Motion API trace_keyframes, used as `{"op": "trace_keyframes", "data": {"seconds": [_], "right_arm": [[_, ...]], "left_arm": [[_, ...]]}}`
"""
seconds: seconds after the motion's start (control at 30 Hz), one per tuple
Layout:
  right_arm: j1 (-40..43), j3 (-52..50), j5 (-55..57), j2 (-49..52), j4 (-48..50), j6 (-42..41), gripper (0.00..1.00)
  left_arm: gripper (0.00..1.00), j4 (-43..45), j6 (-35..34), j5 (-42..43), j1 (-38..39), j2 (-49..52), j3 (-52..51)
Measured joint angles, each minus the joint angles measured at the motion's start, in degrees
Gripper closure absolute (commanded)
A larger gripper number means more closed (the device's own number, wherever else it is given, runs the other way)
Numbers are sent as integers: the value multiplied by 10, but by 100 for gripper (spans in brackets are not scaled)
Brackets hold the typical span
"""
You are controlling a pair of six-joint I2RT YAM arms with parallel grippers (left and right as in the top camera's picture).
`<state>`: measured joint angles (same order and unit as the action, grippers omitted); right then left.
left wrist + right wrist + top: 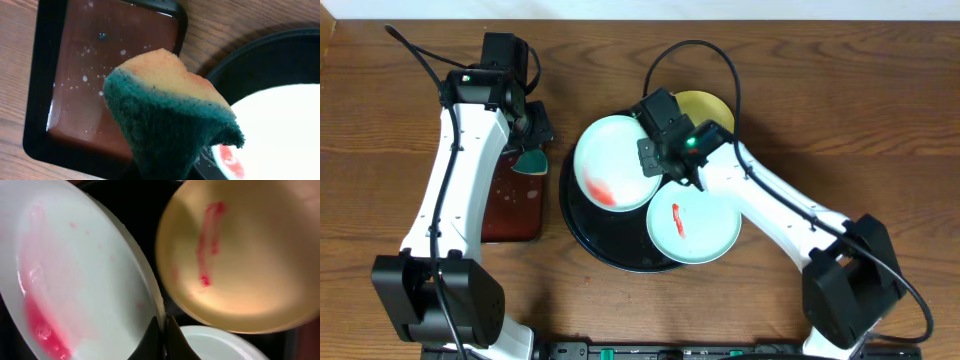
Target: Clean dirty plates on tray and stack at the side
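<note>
left gripper (pixel 533 141) clamped on sponge (pixel 170 115) above small tray (pixel 510 205) of brown water, just left of round tray (pixel 585 225), right gripper (pixel 161 335) pinching rim of smeared mint plate (pixel 610 160) there, yellow plate (pixel 710 108) behind it, second mint plate (pixel 695 228) nearer front

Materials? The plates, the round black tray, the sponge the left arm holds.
Pale mint-blue round plates and yellow round plate: probably melamine or plastic, smooth semi-gloss, thin rims; glazed ceramic not excluded. Large round black tray: glossy reflections, likely plastic or lacquer. Yellow-and-green sponge: porous yellow foam bonded to a rough green scouring layer.
</note>
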<state>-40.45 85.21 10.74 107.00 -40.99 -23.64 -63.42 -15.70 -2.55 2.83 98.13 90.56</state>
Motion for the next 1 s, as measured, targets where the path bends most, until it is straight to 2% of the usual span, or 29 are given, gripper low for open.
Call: {"op": "trace_keyframes", "data": {"seconds": [0.6,1.0], "right_arm": [[-155,0,435,-7,-1,38,99],[-190,0,563,-7,1,38,99]], "left_arm": [[92,2,0,0,0,0,0],[92,2,0,0,0,0,0]]}}
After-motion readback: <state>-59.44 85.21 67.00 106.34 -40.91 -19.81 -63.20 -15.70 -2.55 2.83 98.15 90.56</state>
